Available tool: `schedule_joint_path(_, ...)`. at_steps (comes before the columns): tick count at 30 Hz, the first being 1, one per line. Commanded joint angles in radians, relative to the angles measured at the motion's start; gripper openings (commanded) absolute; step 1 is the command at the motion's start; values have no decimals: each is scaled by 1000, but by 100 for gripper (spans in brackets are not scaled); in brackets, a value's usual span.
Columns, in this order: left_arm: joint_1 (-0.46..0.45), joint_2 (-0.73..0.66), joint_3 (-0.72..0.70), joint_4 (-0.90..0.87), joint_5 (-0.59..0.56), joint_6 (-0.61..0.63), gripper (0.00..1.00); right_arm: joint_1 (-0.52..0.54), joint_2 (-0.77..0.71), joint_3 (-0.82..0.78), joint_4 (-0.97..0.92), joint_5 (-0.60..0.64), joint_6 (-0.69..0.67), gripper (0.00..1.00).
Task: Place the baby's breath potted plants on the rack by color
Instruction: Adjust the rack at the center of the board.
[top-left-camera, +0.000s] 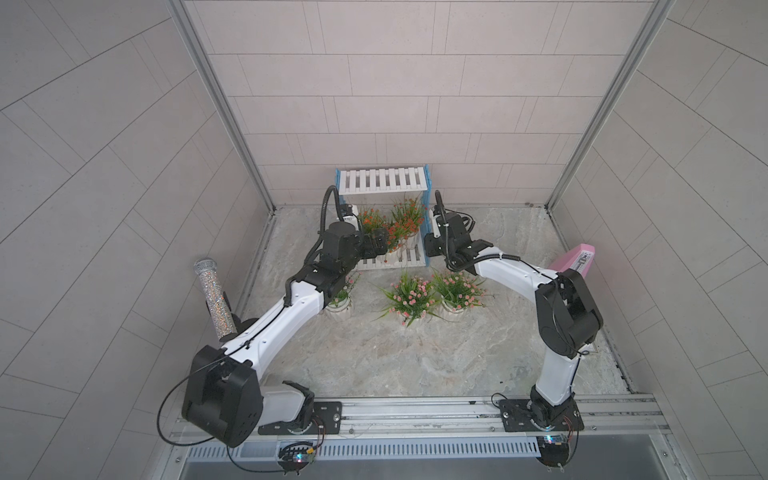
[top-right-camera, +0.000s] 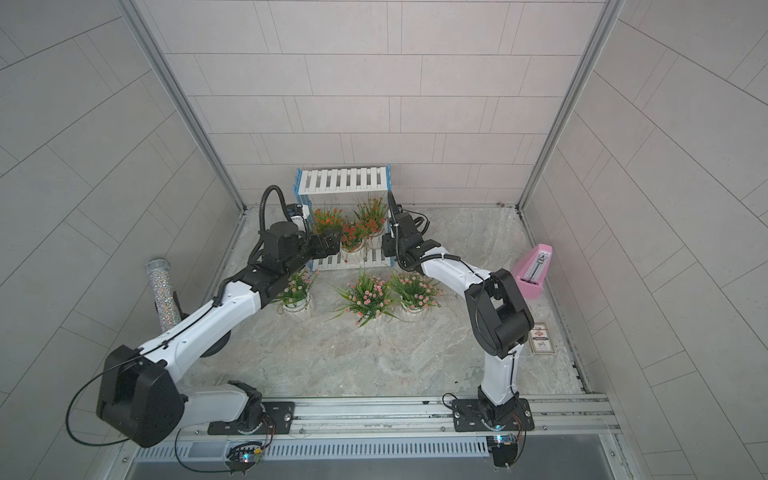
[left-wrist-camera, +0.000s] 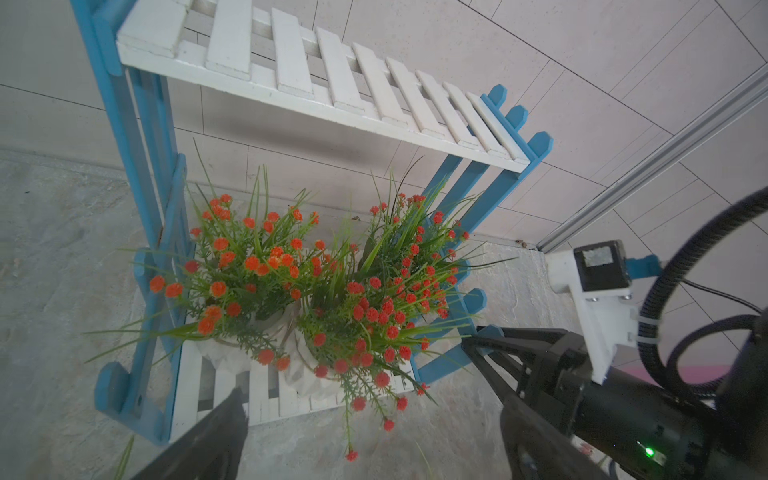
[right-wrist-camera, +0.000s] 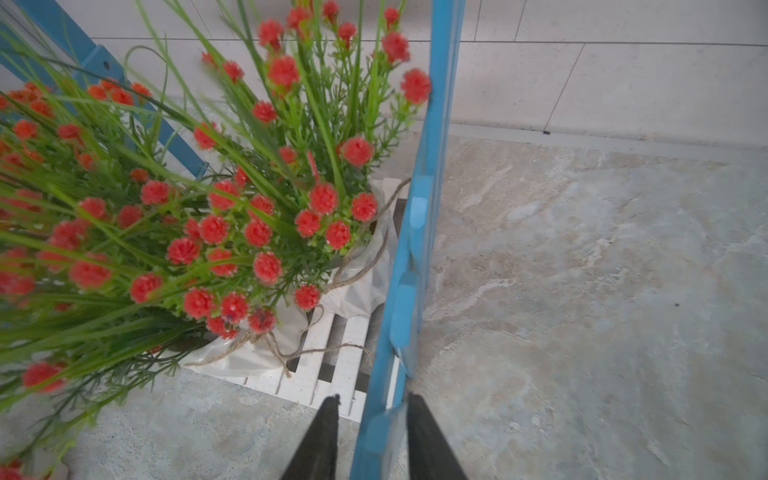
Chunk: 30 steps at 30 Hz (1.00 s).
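Right claw (right-wrist-camera: 374, 401) clamps the rack's blue side panel (right-wrist-camera: 419, 232); keep it steady so the wide-open left claw (left-wrist-camera: 372, 403) can leave the red-orange plants (left-wrist-camera: 249, 266) without snagging them.

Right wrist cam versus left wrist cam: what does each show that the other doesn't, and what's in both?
Right wrist only: the right gripper is shut on the rack, with the blue side panel between its fingers.

Left wrist only: the rack's bare upper shelf, the left gripper open wide in front of the plants, and the right gripper seen from outside at that panel.

Both: the red-orange plants crowded on the lower shelf, and the blue side panels.
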<state>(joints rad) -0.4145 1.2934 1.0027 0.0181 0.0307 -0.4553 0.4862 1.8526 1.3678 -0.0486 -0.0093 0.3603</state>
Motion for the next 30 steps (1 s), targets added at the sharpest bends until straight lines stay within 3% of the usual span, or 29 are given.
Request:
schedule_joint_path(1,0,-49,-10,-90,3,-13,98,-4,1,8,24,31,-12,20)
schedule_joint_path(4,0,-78,-10,-127,-2,3,98,-20,-23,-27,25,45,-9,14)
schedule_joint_path(22,4,-126,16,-261,-9,36,99,-105,-191,-219,26,62,27,13)
schedule_joint_path(23,5,-125,19,-266,-17,37,99,-104,-200,-228,26,66,33,16)
schedule_joint_path(25,7,-126,32,-283,-24,41,99,-104,-233,-243,23,66,31,50)
schedule_joint_path(27,17,-124,64,-311,-15,46,99,-99,-314,-282,55,86,16,73)
schedule_joint_path(30,60,-104,133,-376,23,46,99,-84,-442,-315,72,77,-27,84)
